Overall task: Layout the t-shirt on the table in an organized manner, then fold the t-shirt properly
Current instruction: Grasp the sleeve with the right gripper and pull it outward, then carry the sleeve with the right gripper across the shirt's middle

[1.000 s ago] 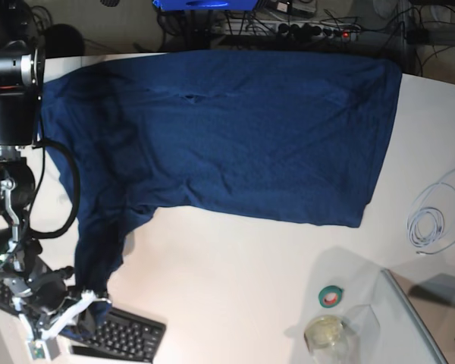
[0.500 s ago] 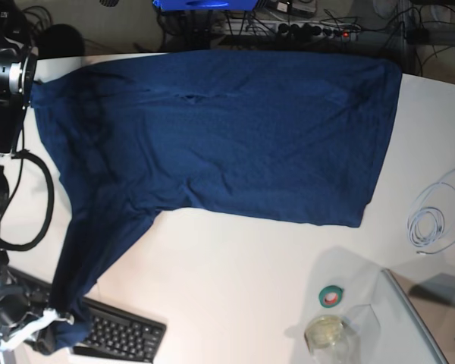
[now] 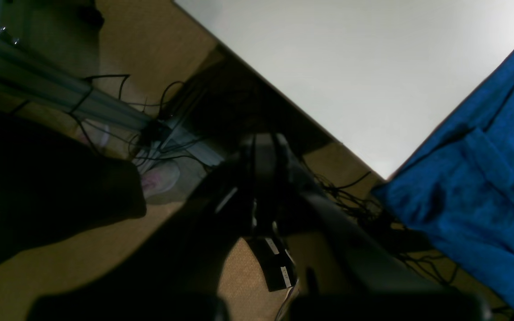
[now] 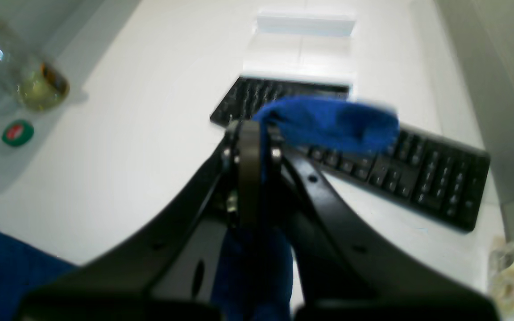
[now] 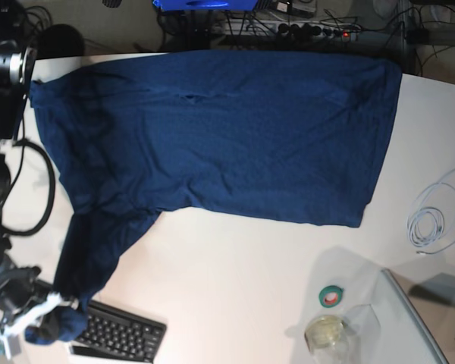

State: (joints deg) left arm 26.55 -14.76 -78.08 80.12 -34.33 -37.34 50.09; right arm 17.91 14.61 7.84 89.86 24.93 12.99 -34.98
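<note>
The right gripper (image 4: 250, 133) has its fingers (image 4: 249, 151) pressed together on a fold of the t-shirt (image 5: 227, 133); in the right wrist view a bunched blue end of the cloth stands out just past the fingertips, above the black keyboard (image 4: 364, 151). The left gripper (image 3: 257, 147) has its fingers together with nothing between them, and it hangs beyond the far edge of the table (image 5: 235, 288), over brown floor and loose cables (image 3: 118, 111), apart from the shirt hem. In the base view the clamped sleeve end sits at the near left corner of the table, over the keyboard's left part. Half a second earlier it lay slightly closer to the keyboard and the sleeve ran straighter; now the sleeve shows more creasing where it joins the body. The body of the t-shirt is unchanged, spread flat along the far edge from the left side almost to the right. Toward the near right corner stand a green tape roll (image 5: 331, 296) and a glass jar (image 5: 325, 332), with a coiled white cable (image 5: 432, 220) at the right edge. A power strip and tangled cords lie on the floor beyond the far edge.
</note>
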